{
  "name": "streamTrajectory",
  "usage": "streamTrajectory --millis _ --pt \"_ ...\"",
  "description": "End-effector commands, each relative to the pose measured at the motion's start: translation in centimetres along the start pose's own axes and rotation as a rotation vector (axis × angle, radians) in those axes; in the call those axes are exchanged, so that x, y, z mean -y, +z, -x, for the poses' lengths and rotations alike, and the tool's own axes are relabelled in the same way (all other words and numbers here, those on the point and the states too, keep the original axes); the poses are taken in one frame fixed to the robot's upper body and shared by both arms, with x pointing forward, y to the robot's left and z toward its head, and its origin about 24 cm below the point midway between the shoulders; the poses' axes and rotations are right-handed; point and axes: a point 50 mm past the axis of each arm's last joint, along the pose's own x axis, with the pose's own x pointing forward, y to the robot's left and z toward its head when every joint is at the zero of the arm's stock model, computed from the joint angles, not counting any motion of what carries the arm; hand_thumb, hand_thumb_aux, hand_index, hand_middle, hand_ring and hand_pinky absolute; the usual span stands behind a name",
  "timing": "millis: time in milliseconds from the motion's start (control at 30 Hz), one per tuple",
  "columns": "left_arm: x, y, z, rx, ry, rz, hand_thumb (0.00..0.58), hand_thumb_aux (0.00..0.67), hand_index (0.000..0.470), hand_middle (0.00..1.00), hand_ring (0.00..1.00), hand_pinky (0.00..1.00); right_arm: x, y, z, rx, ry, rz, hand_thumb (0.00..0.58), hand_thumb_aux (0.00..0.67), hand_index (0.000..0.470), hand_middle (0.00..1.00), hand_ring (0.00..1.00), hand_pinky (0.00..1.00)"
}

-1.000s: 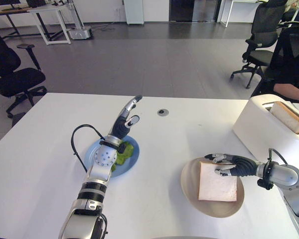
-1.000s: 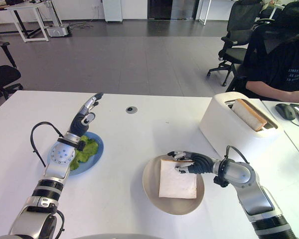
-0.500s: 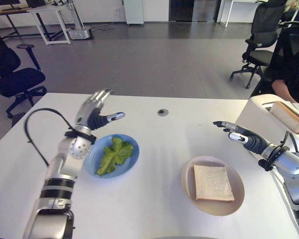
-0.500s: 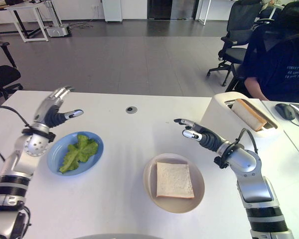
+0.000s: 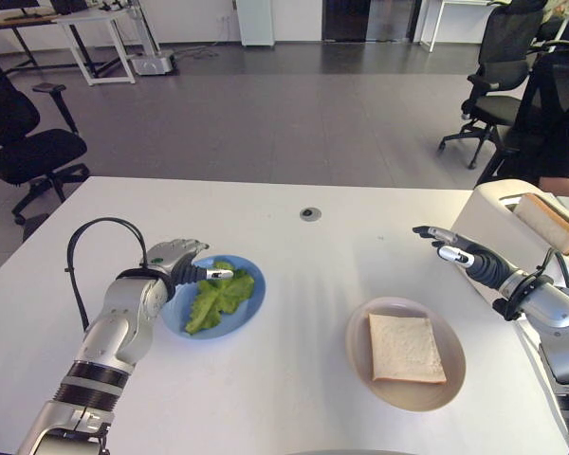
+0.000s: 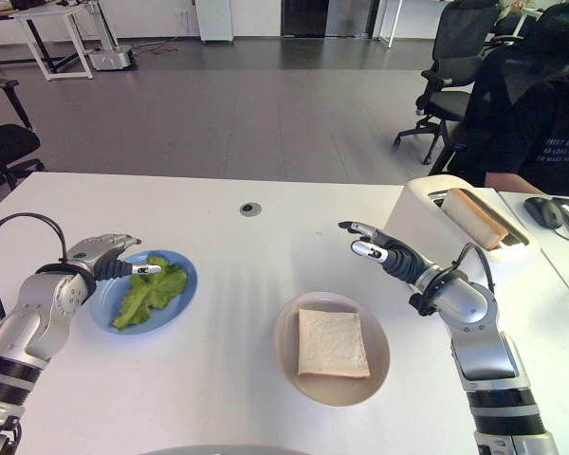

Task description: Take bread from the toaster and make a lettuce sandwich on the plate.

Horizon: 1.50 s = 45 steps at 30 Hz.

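I see one bread slice [image 5: 406,348] lying flat on the beige plate [image 5: 356,346], clear of both hands. My right hand [image 5: 465,258] hangs at about 1 o'clock from that slice, fingers stretched apart and holding nothing, just beside the white toaster [image 5: 493,242]. A second slice [image 5: 547,222] stands in the toaster's slot. At 9 o'clock from the beige plate sits the blue plate [image 5: 253,301] with the lettuce [image 5: 216,296] on it. My left hand [image 5: 175,265] is at the lettuce's 11 o'clock, over the blue rim, fingers loosely spread and gripping nothing, one fingertip close above the leaf.
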Motion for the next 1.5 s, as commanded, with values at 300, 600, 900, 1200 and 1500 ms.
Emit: streamTrajectory --millis 300,600,900,1200,1500 --pt "0.9 1.3 -0.5 0.052 -0.030 -0.076 0.580 0.670 0.470 0.00 0.00 0.00 0.2 0.4 0.3 0.023 0.009 0.022 0.000 0.000 0.000 0.00 0.00 0.00" --pt "-4.2 3.8 0.1 0.224 0.389 -0.101 0.580 0.670 0.470 0.00 0.00 0.00 0.0 -0.1 -0.1 -0.003 0.009 0.028 0.000 0.000 0.000 0.00 0.00 0.00" --pt "-5.0 16.0 3.4 0.961 0.367 0.104 0.580 0.670 0.470 0.00 0.00 0.00 2.2 0.3 -0.2 -0.003 -0.151 -0.004 0.000 0.000 0.000 0.00 0.00 0.00" --pt "-3.3 23.0 3.3 1.190 0.254 0.050 0.580 0.670 0.470 0.00 0.00 0.00 5.0 0.2 0.3 -0.029 -0.350 -0.027 0.000 0.000 0.000 0.00 0.00 0.00" --pt "-0.1 26.5 2.1 1.259 0.142 0.042 0.580 0.670 0.470 0.00 0.00 0.00 4.7 0.2 0.3 -0.033 -0.349 -0.030 0.000 0.000 0.000 0.00 0.00 0.00"
